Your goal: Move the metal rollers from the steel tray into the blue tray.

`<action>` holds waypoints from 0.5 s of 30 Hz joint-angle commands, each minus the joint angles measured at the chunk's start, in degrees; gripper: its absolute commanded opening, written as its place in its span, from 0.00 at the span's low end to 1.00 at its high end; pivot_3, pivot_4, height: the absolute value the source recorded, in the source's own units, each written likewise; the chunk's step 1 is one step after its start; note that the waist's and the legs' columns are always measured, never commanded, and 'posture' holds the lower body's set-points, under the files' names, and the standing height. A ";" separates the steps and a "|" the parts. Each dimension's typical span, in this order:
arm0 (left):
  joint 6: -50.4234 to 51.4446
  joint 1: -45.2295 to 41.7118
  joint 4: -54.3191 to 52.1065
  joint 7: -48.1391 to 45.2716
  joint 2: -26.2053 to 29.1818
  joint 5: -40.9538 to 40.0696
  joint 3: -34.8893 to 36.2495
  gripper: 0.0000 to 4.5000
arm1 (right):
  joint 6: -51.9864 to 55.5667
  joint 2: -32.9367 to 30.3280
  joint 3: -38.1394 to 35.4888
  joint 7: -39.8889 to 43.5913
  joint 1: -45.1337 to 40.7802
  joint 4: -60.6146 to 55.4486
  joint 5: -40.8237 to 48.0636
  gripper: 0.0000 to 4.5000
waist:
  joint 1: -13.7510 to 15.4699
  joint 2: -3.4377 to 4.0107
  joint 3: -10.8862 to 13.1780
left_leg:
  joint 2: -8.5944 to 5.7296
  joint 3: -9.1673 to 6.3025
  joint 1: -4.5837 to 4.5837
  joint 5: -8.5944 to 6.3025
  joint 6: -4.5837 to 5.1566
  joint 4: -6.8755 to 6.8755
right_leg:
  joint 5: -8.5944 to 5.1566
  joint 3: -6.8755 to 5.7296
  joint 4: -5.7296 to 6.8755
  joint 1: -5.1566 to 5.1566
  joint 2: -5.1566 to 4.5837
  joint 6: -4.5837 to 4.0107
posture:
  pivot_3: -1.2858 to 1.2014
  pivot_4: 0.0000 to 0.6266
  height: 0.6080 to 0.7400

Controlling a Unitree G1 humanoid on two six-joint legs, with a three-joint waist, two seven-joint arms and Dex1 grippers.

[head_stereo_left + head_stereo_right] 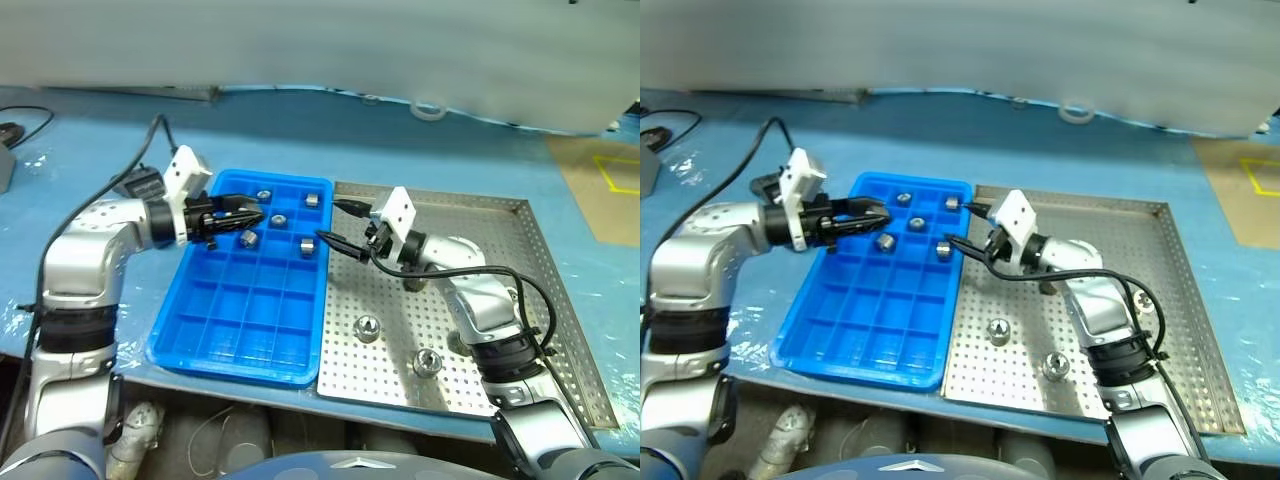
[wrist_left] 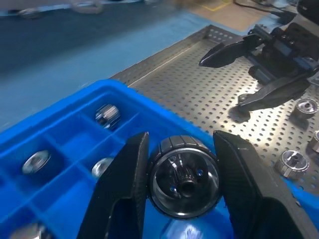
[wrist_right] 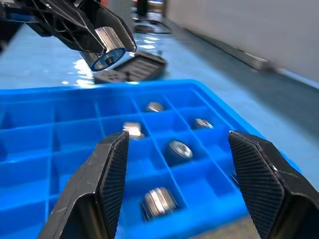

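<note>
Left end effector (image 2: 182, 164) clamped on a metal roller (image 2: 183, 177); right end effector (image 3: 182, 164) apart, empty. Rollers judged rigid, dense, slippery: flanks to be pinched squarely.

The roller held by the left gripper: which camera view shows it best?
The left wrist view: the held roller sits close up between the left gripper's fingers, above the blue tray. The right wrist view shows it smaller, from the side. In the eye views the fingers mostly hide it.

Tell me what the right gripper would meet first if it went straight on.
Probably the left gripper, which holds a roller above the blue tray. Depth is unclear; it might pass just beneath it.
</note>
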 commanded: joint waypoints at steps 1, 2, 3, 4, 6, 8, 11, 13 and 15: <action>2.90 5.52 -8.05 4.85 0.85 -4.18 5.42 0.37 | -1.94 1.42 1.22 2.76 -3.04 1.44 0.87 0.74 | 0.95 0.01 0.01 | 0.00 -0.02 0.02 0.00 0.00 0.00 | 0.00 0.00 0.00 0.04 0.00 0.00 | 0.65 0.24 1.00; 3.74 7.76 -9.29 6.66 0.24 -4.97 6.84 0.37 | -2.22 1.65 1.37 3.52 -3.78 2.40 0.94 0.74 | 1.17 0.00 0.01 | -0.01 -0.06 0.03 0.00 0.00 0.00 | -0.01 -0.03 0.00 0.07 0.00 -0.01 | 0.66 0.24 1.00; 4.14 9.93 -9.77 8.48 -0.50 -5.55 8.10 0.37 | -2.66 1.67 1.46 4.36 -4.39 3.31 0.86 0.74 | 1.58 -0.01 0.03 | -0.03 -0.15 0.04 0.00 0.00 0.00 | -0.01 -0.03 -0.01 0.10 -0.02 -0.01 | 0.66 0.24 1.00; 4.09 11.81 -9.95 10.11 -1.12 -5.78 9.02 0.37 | -3.07 1.68 1.57 5.06 -4.94 4.10 0.66 0.74 | 2.13 -0.01 0.07 | -0.05 -0.31 0.02 0.00 0.00 0.01 | -0.01 -0.04 -0.01 0.11 -0.02 -0.01 | 0.67 0.24 1.00; 4.02 15.31 -10.99 12.66 -2.48 -6.87 9.93 0.37 | -4.02 1.44 1.77 6.21 -5.68 5.42 0.10 0.74 | 2.76 -0.07 0.15 | -0.07 -0.49 0.02 0.03 -0.06 0.02 | -0.01 -0.08 0.00 0.14 -0.02 -0.01 | 0.67 0.24 1.00; 3.54 18.65 -12.26 14.86 -3.73 -7.43 9.54 0.37 | -4.49 1.24 1.78 6.95 -6.00 6.11 -0.16 0.74 | 3.51 -0.20 0.20 | -0.05 -0.63 0.02 0.07 -0.13 0.02 | -0.01 -0.15 -0.01 0.17 -0.01 0.00 | 0.68 0.24 1.00; 1.14 23.15 -12.43 18.03 -4.86 -6.17 7.90 0.37 | -4.62 1.11 1.60 7.54 -6.02 6.25 -0.37 0.74 | 4.40 -0.24 0.23 | -0.06 -0.72 0.03 0.09 -0.19 0.02 | -0.02 -0.18 0.00 0.20 0.00 0.00 | 0.68 0.24 1.00; 1.49 22.64 -10.81 22.01 -6.38 -5.85 7.83 0.37 | -4.62 1.04 1.64 7.66 -5.72 5.97 -0.62 0.74 | 5.19 -0.24 0.25 | -0.05 -0.82 0.05 0.11 -0.28 0.01 | -0.02 -0.20 -0.01 0.25 0.03 0.02 | 0.68 0.24 1.00; 1.39 21.26 -9.63 25.45 -7.96 -5.48 7.18 0.37 | -4.56 1.01 1.64 7.72 -5.41 5.70 -0.74 0.74 | 5.80 -0.22 0.30 | -0.04 -0.93 0.05 0.11 -0.32 0.00 | -0.02 -0.22 0.03 0.25 0.07 0.02 | 0.68 0.24 1.00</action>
